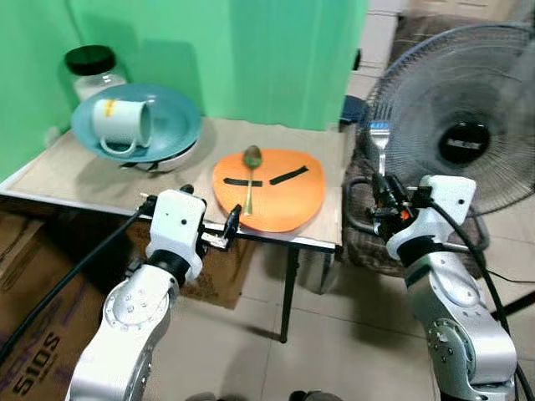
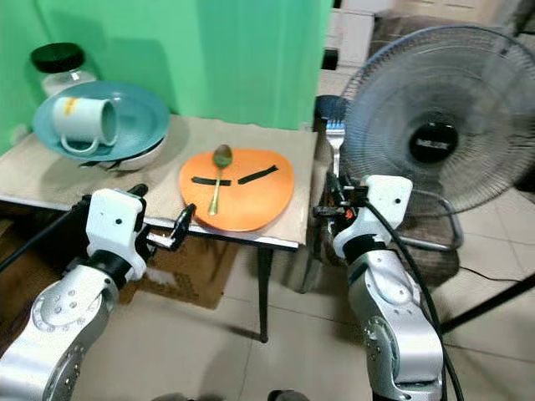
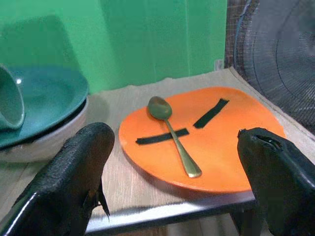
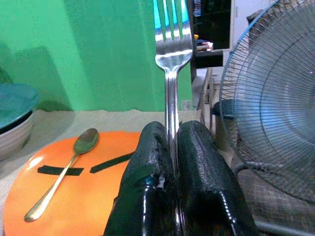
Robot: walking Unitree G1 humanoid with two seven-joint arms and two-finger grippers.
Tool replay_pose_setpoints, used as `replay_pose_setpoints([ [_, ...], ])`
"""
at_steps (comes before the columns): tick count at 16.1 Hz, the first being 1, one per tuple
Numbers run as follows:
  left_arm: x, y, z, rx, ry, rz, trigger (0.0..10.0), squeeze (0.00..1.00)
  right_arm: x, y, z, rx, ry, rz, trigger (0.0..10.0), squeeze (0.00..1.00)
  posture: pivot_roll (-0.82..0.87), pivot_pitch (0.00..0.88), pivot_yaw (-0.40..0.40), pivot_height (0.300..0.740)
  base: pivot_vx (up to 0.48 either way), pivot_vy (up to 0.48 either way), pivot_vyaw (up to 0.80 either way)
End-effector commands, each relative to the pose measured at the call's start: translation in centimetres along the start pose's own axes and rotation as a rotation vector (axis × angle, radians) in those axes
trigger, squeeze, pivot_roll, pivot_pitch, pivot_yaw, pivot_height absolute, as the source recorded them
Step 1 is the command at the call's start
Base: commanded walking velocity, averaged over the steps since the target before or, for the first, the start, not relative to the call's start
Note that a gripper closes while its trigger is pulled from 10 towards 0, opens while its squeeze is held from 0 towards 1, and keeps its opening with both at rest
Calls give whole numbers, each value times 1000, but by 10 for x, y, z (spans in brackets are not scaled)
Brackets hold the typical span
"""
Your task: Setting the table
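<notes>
On the tabletop (image 1: 58,171) in front of you lies an orange plate (image 1: 276,196) near the front edge, with two strips of black tape (image 1: 288,175) stuck to it. A brass-coloured spoon (image 1: 250,177) rests on the plate, its bowl toward the green backdrop (image 1: 251,50) and its handle crossing the left strip.

Your right claw (image 1: 383,200) is off the tabletop's right edge, beside the plate, and its fingers (image 4: 202,172) are pinched tight on the handle of a silver fork (image 1: 380,142) that stands upright, tines up. Your left claw (image 1: 234,221) hovers at the front edge just before the plate, fingers (image 3: 78,172) spread wide and holding nothing.

At the back left of the tabletop a teal dish (image 1: 171,125) sits tilted on a white bowl (image 1: 171,159), with a pale green mug (image 1: 124,125) lying on its side in the dish. Behind them stands a jar with a black lid (image 1: 90,63).

A large standing fan (image 1: 464,125) crowds the space right behind your right claw, close to the fork. Its dark hub carries a label too small to read. Under the tabletop on your left is a cardboard box (image 1: 33,334) printed with letters that read roughly "SIDS" upside down.
</notes>
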State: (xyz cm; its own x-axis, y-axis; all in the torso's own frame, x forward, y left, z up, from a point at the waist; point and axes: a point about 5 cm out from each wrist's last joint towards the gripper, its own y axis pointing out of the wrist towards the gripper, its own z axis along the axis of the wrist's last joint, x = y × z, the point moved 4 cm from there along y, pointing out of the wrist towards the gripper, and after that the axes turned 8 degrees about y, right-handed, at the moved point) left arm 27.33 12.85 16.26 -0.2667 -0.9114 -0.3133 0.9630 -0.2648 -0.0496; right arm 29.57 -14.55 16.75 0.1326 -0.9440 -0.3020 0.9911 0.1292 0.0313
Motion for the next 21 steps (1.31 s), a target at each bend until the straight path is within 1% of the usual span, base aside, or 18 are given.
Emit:
replay_pose_setpoints([
  [1, -1, 3, 0, 0, 9, -2, 10000, 0, 2, 2, 3, 2, -20, -10, 10000, 0, 92, 0, 1, 740, 0, 0, -800],
  [2, -6, 3, -4, -17, 19, 20, 10000, 0, 5, 2, 0, -6, -27, -25, 10000, 0, 88, 0, 6, 740, 0, 0, -800],
  [3, -6, 2, -5, -24, 11, 32, 10000, 0, 7, 1, 0, -9, -25, -33, 10000, 0, 91, 0, 8, 740, 0, 0, -800],
  [4, -2, 2, -1, -8, 6, 9, 10000, 0, 7, 1, 1, -10, -21, -32, 10000, 0, 92, 0, 3, 740, 0, 0, -800],
  [5, 0, 2, 0, -2, 7, 1, 10000, 0, 6, 1, 0, -10, -21, -32, 10000, 0, 92, 0, 2, 740, 0, 0, -800],
  [7, -1, 3, -3, -13, 4, 18, 10000, 0, 5, 3, -1, -15, -22, -31, 10000, 0, 88, 0, 9, 740, 0, 0, -800],
  [8, 0, 4, 0, 1, -12, 12, 10000, 0, 4, 3, 0, -14, -25, -30, 10000, 0, 88, 0, 4, 740, 0, 0, -800],
  [9, 0, 4, -1, -3, -3, 18, 10000, 0, 6, 3, -1, -18, -33, -39, 10000, 0, 86, 0, 3, 740, 0, 0, -800],
  [11, -5, 1, -8, -24, -17, 65, 10000, 0, 8, 3, -4, -27, -28, -53, 10000, 0, 85, 0, 1, 740, 0, 0, -800],
  [13, -7, 2, -3, -12, -48, 85, 10000, 0, 7, 3, -3, -33, -27, -54, 10000, 0, 86, 0, -2, 740, 0, 0, -800],
  [16, -12, -2, -7, -16, -35, 121, 10000, 0, 11, 3, -6, -47, -36, -73, 10000, 0, 91, 0, -10, 740, 0, 0, -800],
  [18, -12, 0, -2, 7, -44, 117, 10000, 0, 12, 6, -4, -47, -42, -77, 10000, 0, 88, 0, -12, 740, 0, 0, -800],
  [21, -16, 0, -8, -14, -30, 141, 10000, 0, 13, 7, -5, -57, -52, -83, 10000, 0, 93, 0, -17, 740, 0, 0, -800],
])
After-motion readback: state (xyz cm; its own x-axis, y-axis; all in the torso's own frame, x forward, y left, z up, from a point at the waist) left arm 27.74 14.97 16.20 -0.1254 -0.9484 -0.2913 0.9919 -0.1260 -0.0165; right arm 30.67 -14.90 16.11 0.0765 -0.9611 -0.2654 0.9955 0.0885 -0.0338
